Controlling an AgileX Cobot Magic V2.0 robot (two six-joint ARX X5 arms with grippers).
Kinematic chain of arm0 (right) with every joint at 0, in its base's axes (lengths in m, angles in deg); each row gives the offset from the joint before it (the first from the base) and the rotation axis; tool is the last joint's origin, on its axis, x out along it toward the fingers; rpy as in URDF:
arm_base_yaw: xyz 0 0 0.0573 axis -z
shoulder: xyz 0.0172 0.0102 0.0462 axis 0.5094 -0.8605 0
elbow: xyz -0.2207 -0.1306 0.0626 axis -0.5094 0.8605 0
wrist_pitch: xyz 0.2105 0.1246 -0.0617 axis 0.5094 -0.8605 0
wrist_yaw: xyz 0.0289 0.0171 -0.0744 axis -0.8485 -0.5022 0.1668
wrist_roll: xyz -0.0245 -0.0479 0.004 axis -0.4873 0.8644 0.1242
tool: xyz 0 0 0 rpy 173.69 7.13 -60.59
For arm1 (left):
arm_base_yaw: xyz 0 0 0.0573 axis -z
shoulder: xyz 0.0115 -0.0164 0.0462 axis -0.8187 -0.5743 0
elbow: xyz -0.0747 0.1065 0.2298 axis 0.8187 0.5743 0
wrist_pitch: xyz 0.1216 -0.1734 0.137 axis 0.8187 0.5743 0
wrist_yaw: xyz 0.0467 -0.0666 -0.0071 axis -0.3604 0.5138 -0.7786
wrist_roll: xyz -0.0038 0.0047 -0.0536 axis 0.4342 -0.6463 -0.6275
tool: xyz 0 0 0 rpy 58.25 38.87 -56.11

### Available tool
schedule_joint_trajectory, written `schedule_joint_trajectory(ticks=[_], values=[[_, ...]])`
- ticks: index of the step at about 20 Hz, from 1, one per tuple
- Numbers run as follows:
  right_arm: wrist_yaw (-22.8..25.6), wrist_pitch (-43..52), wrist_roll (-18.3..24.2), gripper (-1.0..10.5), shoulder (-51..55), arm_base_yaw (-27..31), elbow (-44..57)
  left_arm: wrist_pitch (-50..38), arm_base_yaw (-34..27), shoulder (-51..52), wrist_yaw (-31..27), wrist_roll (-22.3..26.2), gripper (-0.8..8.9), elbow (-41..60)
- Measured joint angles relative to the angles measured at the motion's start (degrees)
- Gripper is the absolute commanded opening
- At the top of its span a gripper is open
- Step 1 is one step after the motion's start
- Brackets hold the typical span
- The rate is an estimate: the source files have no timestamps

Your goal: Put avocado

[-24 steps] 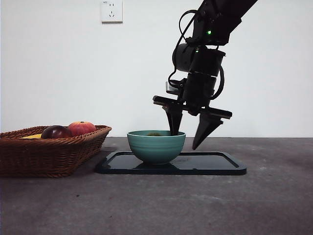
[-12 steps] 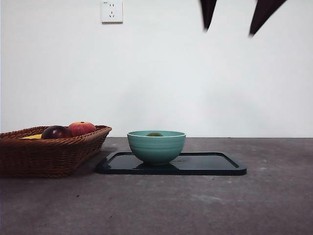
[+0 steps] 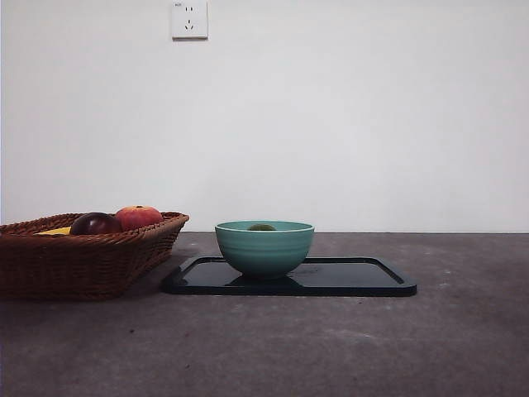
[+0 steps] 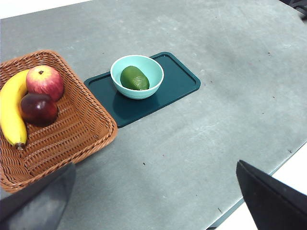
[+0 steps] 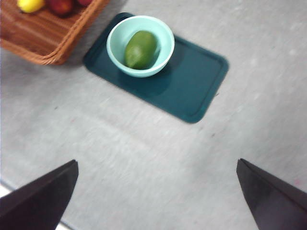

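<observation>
**Apparently finished: avocado sits in the bowl**

Judging from how things lie, the placing looks done. The avocado (image 4: 135,78) lies on its side inside the teal bowl (image 4: 154,71), and the bowl stands on the near-basket end of the dark tray (image 4: 180,81). From the front, only the avocado's top shows above the bowl's rim. Nothing touches the fruit, and I see nothing left to do beyond the arms resting clear.

The left gripper (image 4: 153,203) and the right gripper (image 5: 156,199) both hang high above the grey surface (image 4: 192,143), well apart from the bowl. Each has its jaws spread wide with nothing between them. Neither shows in the front view.

Containers:
- Bowl: 1 avocado, nothing else visible.
- Tray: carries the bowl; the other end is bare.
- Wicker basket (image 4: 81,129), just beside the tray: 1 banana (image 4: 10,110), 1 red-orange apple-like fruit (image 4: 44,82) and 1 dark maroon fruit (image 4: 38,109), the 3 lying close together.
</observation>
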Motion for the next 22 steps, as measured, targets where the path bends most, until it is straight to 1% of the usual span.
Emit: schedule_joint_trajectory(ticks=[4,10,14,18,19,20,21,22], values=[[0.0,1.4,-2.7,6.0,11.2,-2.4,10.8,0.0,0.0,0.0,0.0,0.0,6.54,0.0],[0.1,1.7,-4.2,6.0,24.5,-2.6,19.1,0.0,0.0,0.0,0.0,0.0,6.54,0.0],[0.1,1.7,-4.6,6.0,27.9,-2.6,20.8,0.0,0.0,0.0,0.0,0.0,6.54,0.0],[0.1,1.7,-4.6,6.0,28.1,-2.6,20.8,0.0,0.0,0.0,0.0,0.0,6.47,0.0],[0.1,1.7,-4.6,5.4,28.1,-2.6,20.8,0.0,0.0,0.0,0.0,0.0,5.91,0.0],[0.1,1.7,-4.6,3.6,28.1,-2.6,20.8,0.0,0.0,0.0,0.0,0.0,3.76,0.0],[0.1,1.7,-4.7,1.8,28.1,-2.6,20.8,0.0,0.0,0.0,0.0,0.0,1.38,0.0],[0.1,1.7,-4.7,-0.1,28.1,-2.6,20.8,0.0,0.0,0.0,0.0,0.0,0.32,0.0]])
